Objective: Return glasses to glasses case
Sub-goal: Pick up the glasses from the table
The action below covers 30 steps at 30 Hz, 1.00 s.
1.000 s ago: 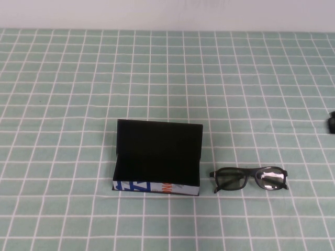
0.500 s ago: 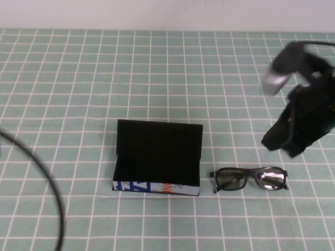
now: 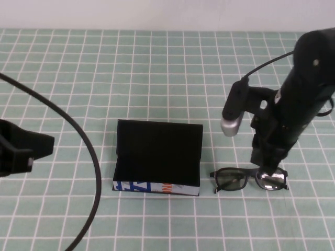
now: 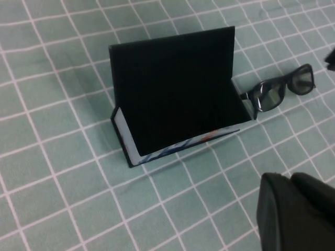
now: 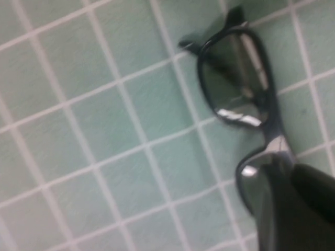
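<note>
The desk [image 3: 172, 68] is shown covered by a pale green cloth ruled with a white grid, and it fills nearly the whole high view beneath a plain light wall.

The right arm [image 3: 306, 89], a black jointed limb with a grey cylindrical part at its side, is seen at the right of the desk, reaching down toward the cloth. Its right hand [image 3: 269, 166] is placed directly above the right-hand lens of the spectacles; its fingers are nearly closed, though whether they are starting to open cannot be told; in the right wrist view they are seen as a dark blurred mass over that lens.

The left hand [image 3: 21, 149], a black blocky form, is seen at the left edge of the high view, well apart from the box, with a thick black cable [image 3: 91, 157] arching past it. It is closed.

The rectangular black glasses case [image 3: 157, 159] is set near the middle of the desk with its flap lid raised upright at the back and its dark interior exposed. Its front side, white with blue and orange printing, is turned toward the robot.

The black thick-rimmed plastic glasses [image 3: 250, 179] with grey-tinted rectangular lenses are laid on the cloth just beside the case, to its right, outside it, apparently with the temples folded.
</note>
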Tool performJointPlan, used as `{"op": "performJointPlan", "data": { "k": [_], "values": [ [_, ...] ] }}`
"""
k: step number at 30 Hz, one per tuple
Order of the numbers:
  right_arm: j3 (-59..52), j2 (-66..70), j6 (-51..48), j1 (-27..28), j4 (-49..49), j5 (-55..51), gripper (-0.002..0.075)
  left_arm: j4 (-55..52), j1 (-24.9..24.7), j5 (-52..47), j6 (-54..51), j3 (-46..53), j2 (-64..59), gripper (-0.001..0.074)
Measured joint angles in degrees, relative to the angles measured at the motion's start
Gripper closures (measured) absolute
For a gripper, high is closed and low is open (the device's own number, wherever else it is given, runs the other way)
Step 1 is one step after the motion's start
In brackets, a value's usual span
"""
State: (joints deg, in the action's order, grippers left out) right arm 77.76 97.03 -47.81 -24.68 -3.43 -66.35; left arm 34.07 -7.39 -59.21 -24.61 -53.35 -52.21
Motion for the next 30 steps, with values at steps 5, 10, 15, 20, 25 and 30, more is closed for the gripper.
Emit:
{"op": "performJointPlan", "data": {
  "k": [5, 10, 15, 20, 25, 30],
  "values": [
    [0.04, 2.76, -0.04, 0.0, 1.2, 3.46, 0.0534, 0.42, 0.0, -1.18, -0.68, 0.0, -0.5, 0.0737],
    [0.04, 5.28, -0.74, 0.0, 2.74, 5.18, 0.0411, 0.42, 0.0, -2.98, -2.2, 0.0, -0.5, 0.0737],
    [0.04, 7.56, -2.46, 0.0, 2.87, 6.41, 0.0393, 0.42, 0.0, -3.77, -2.53, 0.0, -0.5, 0.0737],
    [0.04, 10.13, -2.73, 0.0, 3.43, 7.41, 0.0391, 0.42, 0.0, -3.99, -2.62, 0.0, -0.5, 0.0737],
    [0.04, 11.32, -2.73, 0.0, 4.15, 9.53, 0.0391, 0.42, 0.0, -3.99, -2.62, 0.0, -0.5, 0.0737],
    [0.04, 11.96, -2.73, 0.0, 4.44, 10.63, 0.0391, 0.42, 0.0, -3.99, -2.65, 0.0, -0.5, 0.0737]
  ]
}}
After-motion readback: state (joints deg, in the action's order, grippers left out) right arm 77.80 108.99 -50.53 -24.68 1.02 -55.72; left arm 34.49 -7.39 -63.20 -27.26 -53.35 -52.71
